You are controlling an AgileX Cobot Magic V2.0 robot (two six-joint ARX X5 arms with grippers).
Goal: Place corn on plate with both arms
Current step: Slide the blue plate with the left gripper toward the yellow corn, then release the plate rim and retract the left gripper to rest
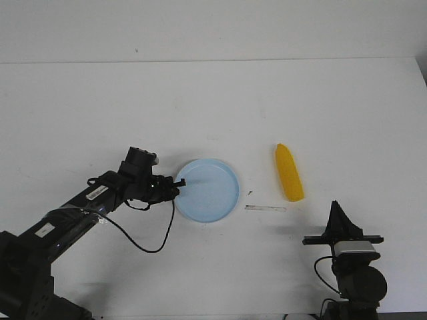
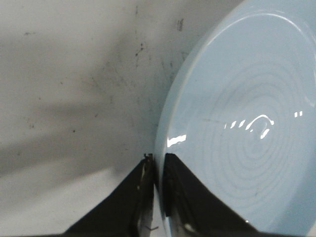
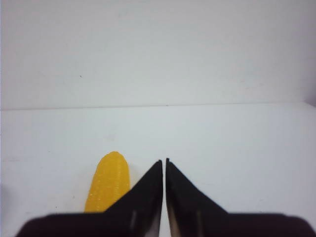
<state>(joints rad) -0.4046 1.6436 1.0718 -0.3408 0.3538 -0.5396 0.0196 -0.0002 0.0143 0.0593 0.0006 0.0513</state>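
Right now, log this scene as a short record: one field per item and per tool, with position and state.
corn: lying flat on the table, right of the plate, not touching it
plate: on the table, nothing on it
left tool: shut on the plate's left rim
right tool: shut, holding nothing, near the table's front edge, apart from the corn
table: white, scuffed
strip: small, flat, between plate and corn

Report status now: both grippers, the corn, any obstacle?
Left gripper shut on plate rim. Right gripper shut, empty, short of corn. Corn on table, right of plate. Small flat strip between them.
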